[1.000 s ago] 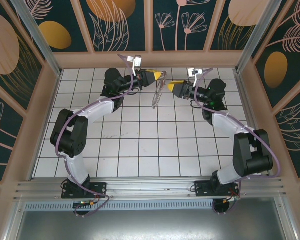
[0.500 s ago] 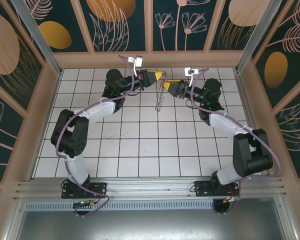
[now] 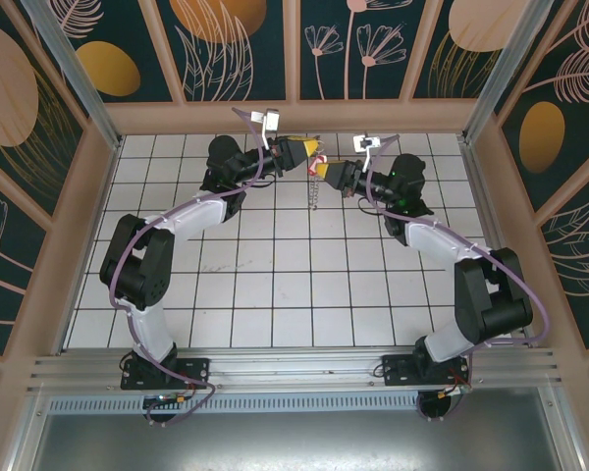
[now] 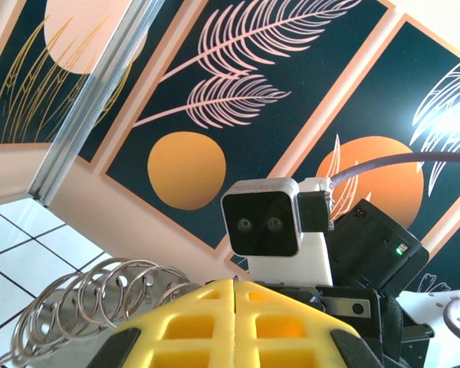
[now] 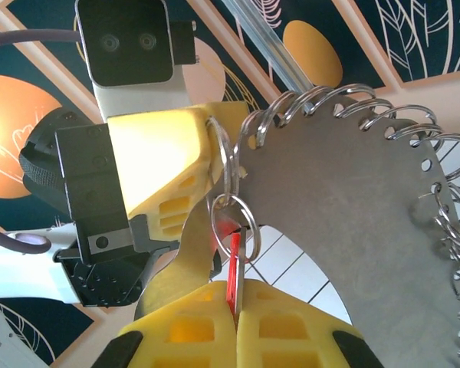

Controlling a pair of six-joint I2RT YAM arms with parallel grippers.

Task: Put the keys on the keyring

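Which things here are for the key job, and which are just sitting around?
For the job:
- red key
- keyring, with its many small rings

Just there:
- tiled table
- leaf-painted walls
- metal rail at the near edge

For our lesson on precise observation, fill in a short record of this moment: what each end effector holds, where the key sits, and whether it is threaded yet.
left end effector: shut, gripping the keyring at its edge
right end effector: shut on the red key
keyring position: held up off the tiled table, between the two arms
key position: pointing up at one small ring on the keyring's fringe
threaded yet: cannot tell
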